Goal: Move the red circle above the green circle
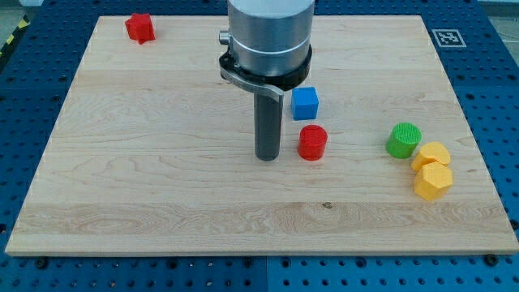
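Red circle (312,143) sits approx. mid-board, upright, just right of my tip (268,157); narrow strip of wood shows btw them, so apart, not touching. Blue cube (305,103) just beyond red circle on far side, slightly left of it, just right of rod; small gap btw the two. Green circle (403,139) well to the right, at about same depth as red circle, standing upright. Two yellow blocks, hexagon-ish: yellow block nearer green (431,154) touches or nearly touches green circle's near-right side; second yellow block (433,181) sits against the first, nearer the view's bottom. Red block w/ faceted shape (139,27) alone at far-left corner of wooden board (162,203). End effector = plain rod, nothing clamped; tip down on the board, w/ no block in contact.
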You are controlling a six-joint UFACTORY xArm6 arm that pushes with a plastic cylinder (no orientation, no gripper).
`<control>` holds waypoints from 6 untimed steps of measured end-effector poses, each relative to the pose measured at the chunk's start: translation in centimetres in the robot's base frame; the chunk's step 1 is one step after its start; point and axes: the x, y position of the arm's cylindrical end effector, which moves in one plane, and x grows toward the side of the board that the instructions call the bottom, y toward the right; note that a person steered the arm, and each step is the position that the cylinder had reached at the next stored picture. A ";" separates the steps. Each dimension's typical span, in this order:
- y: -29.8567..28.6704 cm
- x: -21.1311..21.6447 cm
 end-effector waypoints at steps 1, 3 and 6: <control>5.0 -1.8; 9.5 -6.0; 12.8 -3.7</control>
